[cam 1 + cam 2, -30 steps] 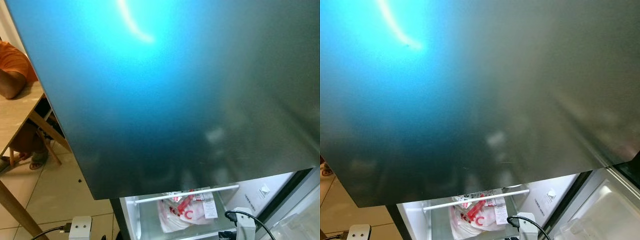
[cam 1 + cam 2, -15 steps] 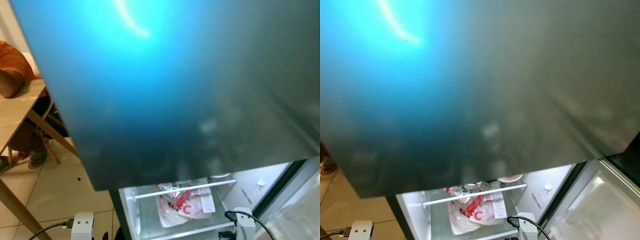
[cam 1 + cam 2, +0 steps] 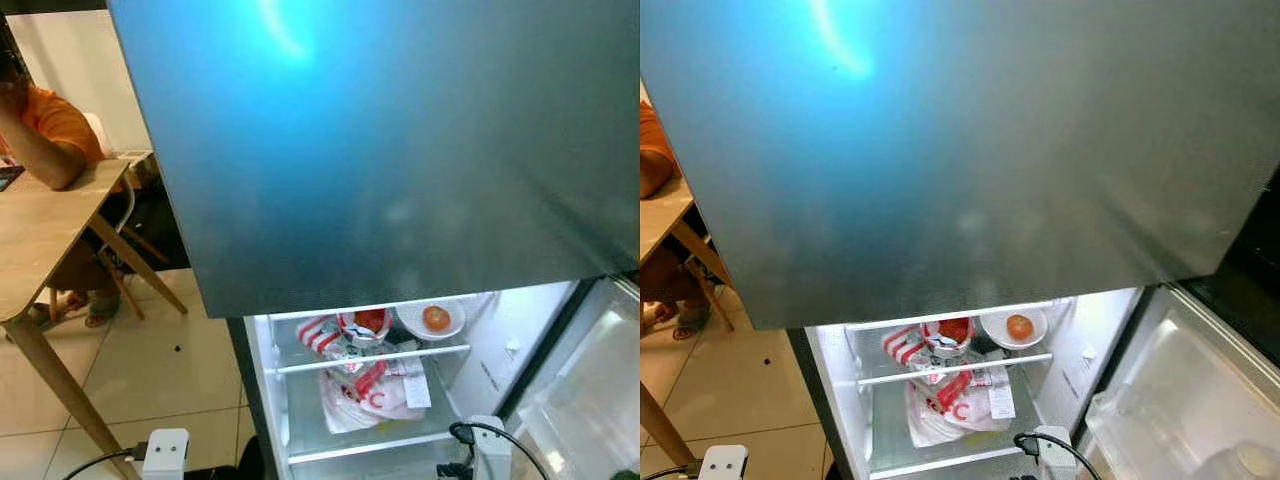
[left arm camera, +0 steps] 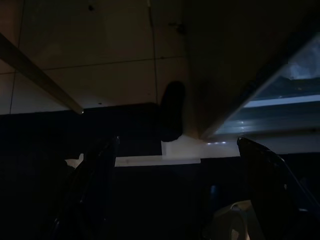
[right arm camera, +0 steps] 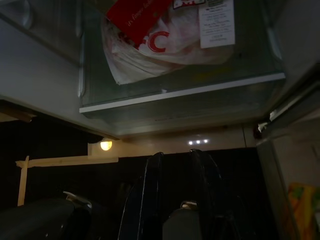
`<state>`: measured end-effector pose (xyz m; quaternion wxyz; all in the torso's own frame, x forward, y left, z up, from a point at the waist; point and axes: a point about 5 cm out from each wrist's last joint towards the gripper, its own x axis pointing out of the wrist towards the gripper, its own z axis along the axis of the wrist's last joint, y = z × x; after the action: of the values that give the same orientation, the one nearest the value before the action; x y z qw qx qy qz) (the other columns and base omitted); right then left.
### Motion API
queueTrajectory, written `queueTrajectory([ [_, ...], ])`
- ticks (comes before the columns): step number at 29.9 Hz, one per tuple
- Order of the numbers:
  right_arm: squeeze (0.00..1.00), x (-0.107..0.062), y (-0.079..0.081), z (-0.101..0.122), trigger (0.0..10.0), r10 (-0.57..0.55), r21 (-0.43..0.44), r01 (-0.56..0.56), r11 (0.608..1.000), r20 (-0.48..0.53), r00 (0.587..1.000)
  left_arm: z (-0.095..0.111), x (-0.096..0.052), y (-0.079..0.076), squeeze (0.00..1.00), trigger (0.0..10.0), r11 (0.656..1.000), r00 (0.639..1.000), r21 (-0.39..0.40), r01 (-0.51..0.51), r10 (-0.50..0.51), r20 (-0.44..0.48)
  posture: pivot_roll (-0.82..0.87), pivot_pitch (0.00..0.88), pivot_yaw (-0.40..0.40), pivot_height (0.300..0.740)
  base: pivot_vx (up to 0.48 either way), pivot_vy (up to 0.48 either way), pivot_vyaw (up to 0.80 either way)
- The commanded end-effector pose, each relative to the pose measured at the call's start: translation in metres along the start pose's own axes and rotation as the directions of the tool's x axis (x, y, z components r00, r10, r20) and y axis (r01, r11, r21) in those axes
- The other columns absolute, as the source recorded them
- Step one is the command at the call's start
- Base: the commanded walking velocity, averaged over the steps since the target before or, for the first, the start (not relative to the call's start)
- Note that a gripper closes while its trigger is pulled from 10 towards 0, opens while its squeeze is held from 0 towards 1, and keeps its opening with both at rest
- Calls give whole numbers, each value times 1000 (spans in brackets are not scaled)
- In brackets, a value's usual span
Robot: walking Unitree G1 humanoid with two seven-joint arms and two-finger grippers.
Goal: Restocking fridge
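Open fridge (image 3: pixel 265 400), white bag (image 5: pixel 165 42) shelved beyond right gripper (image 5: pixel 175 200)

Pale beige tiles (image 3: pixel 130 380) with thin dark joints cover the floor; a light wooden table (image 3: pixel 45 235) on slanted legs stands at the left, a person in an orange top (image 3: pixel 60 125) leaning an elbow on its far edge; behind them rises a plain cream wall (image 3: pixel 75 70); a bright streak of ceiling light glares off a glossy blue-grey panel (image 3: pixel 400 140) overhead.
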<state>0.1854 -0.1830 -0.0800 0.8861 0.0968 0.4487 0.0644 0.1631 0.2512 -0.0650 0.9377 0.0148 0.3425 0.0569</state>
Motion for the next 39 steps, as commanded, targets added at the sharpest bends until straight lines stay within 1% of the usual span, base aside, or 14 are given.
queueTrajectory([
  [1, 0, 0, 1, 2, 10000, 6, -9, -6, 1000, 8, 1000, -4, 0, -3, 0, 10000, 1000, 1000, -3, 11, -11, -22, 65, 18, -49, 740, -330, 0, 0],
  [19, 0, 0, 0, 1, 10000, 4, -19, -4, 1000, 6, 1000, -4, 1, -5, 0, 10000, 1000, 999, -2, 19, -19, -30, 61, 15, -47, 740, -329, 0, 0],
  [39, 0, 0, 0, 3, 10000, 3, -29, -3, 1000, 6, 1000, -5, 1, -2, 0, 10000, 1000, 999, -5, 15, -15, -46, 59, 24, -50, 740, -328, 0, 0],
])
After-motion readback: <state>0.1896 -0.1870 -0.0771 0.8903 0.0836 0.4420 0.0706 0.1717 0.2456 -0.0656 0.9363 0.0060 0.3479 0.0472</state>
